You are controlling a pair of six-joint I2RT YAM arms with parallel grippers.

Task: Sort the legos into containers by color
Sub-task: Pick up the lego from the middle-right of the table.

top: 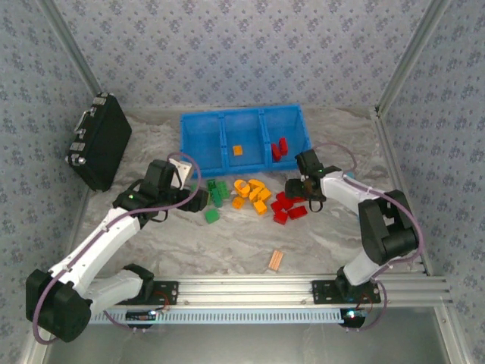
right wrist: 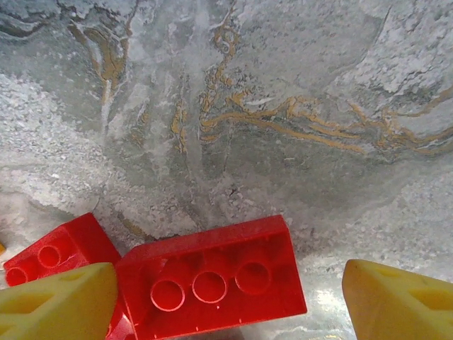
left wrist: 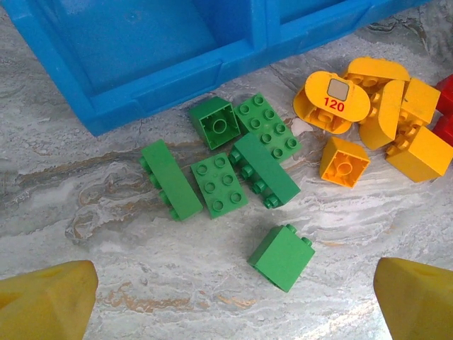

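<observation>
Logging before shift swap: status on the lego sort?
Left pincer open above green bricks. Right pincer open astride red brick. Blue bin holds orange brick, red bricks. No obstruction seen.

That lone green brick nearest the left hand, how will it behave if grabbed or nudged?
The green brick looks like rigid moulded plastic, so it is likely stiff and light. Its flat, boxy faces suggest it would slide on the table rather than roll. Its glossy sides might slip a little in the open left hand.
</observation>
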